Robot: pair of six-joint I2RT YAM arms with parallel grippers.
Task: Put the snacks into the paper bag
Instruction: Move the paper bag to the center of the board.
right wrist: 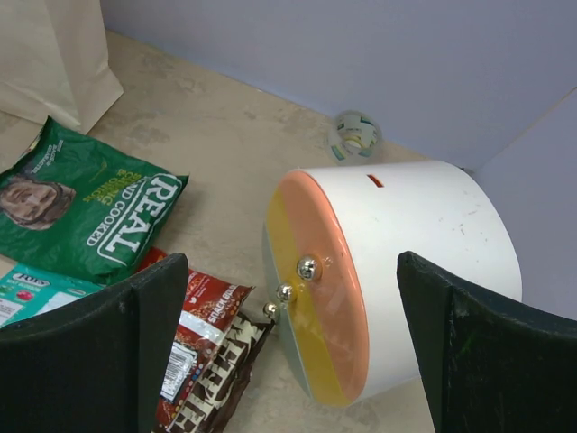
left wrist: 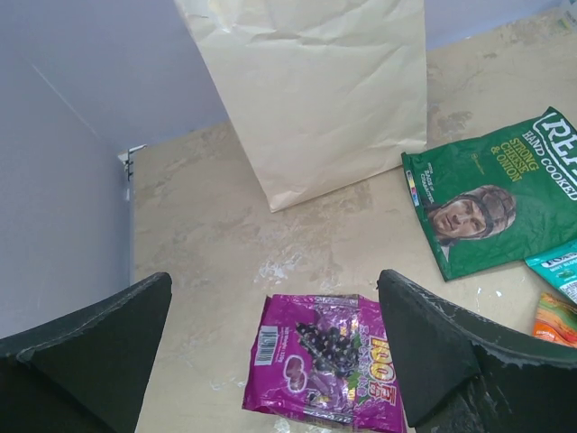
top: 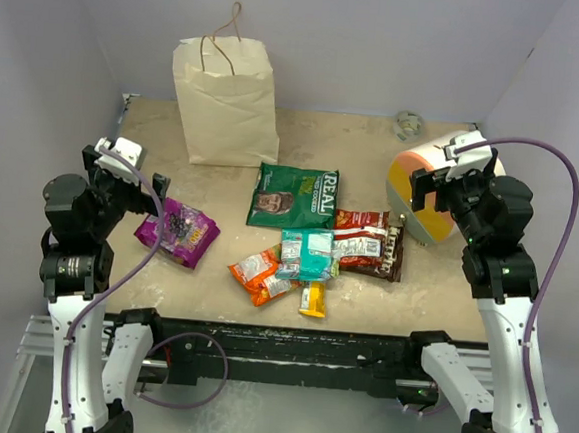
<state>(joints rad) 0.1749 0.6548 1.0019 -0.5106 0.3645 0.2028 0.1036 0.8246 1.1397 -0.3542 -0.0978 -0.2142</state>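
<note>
Arm bases at near edge of table (top: 375, 143), L arm on left, R arm on right.

L gripper (left wrist: 273, 298): fingers (left wrist: 99, 352) spread wide, holding nothing, aimed nearly level, above purple pkt (top: 178, 230). Pkt flat on table at left, well apart from the other snacks, showing btwn the two fingers in L wrist view. Contact w/ pkt: none seen.

Nearest in central pile: small yellow bar (top: 312, 299), flat, touching lower edge of teal pkt (top: 307, 254). Just left of it, orange pkt (top: 258, 272), tilted, partly under teal pkt. Teal pkt on top, approx ctr of pile. To its right, red-white pouch (top: 360, 244) lying over brown candy bag (top: 392, 257), brown bag sticking out on right side.

Farther back, green chip bag (top: 293, 197), flat, face up, just beyond teal pkt.

R gripper (right wrist: 293, 262): fingers (right wrist: 135, 343) spread wide, empty, raised over right side of table. Below and beyond it, cream cylinder (top: 422, 192) on its side, orange-yellow face w/ small metal knobs turned toward the snacks, near brown candy bag.

Far left-ctr: paper bag (top: 226, 101) upright, twisted handles up, near back wall, touching corner of green chip bag. Inside of bag not visible. All seen snacks on table, outside bag.

Far right corner: small tape roll (top: 409, 124) by wall.
</note>
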